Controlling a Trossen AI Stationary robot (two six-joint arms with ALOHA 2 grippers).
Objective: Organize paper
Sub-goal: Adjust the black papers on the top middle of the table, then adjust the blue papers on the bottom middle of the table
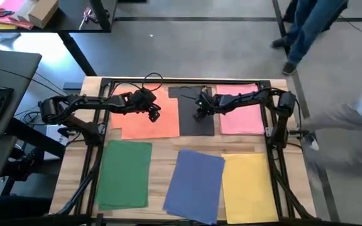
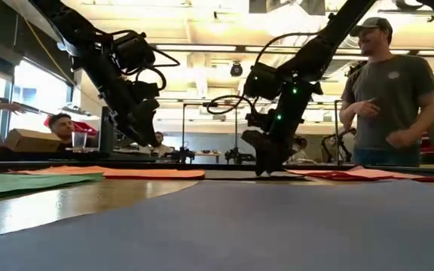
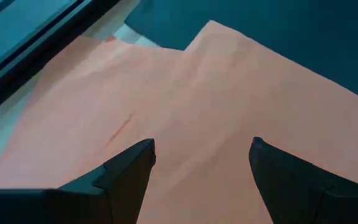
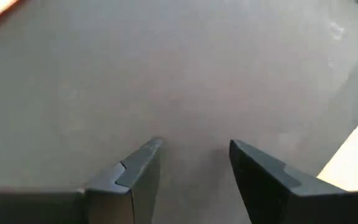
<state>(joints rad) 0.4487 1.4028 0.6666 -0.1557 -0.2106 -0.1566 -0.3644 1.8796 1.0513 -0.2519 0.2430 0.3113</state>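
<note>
the blue sheet (image 2: 277,226) lies nearest, filling the foreground of the low view; from above it sits slightly askew at the near edge of the wooden table (image 1: 162,157), between the green sheet (image 1: 126,174) on the left and the yellow sheet (image 1: 250,187) on the right. along the far side lie the orange sheet (image 1: 148,122), the dark grey sheet (image 1: 192,113) and the pink sheet (image 1: 241,116), side by side, the orange and the grey meeting at their edges. the left gripper (image 1: 153,113) hangs over the right part of the orange sheet, raised off it as the low view shows, its two fingers (image 3: 126,168) spread wide apart with only orange paper showing between them and nothing held. the right gripper (image 1: 200,115) is down over the dark grey sheet, its tip at or right at the paper's surface in the low view; its fingers (image 4: 135,168) stand partly apart, narrower than the left's, with bare grey paper in the gap and no sheet pinched. a person in a grey shirt (image 2: 389,90) stands beyond the table on the right side, and another person (image 2: 60,129) sits farther back on the left.
</note>
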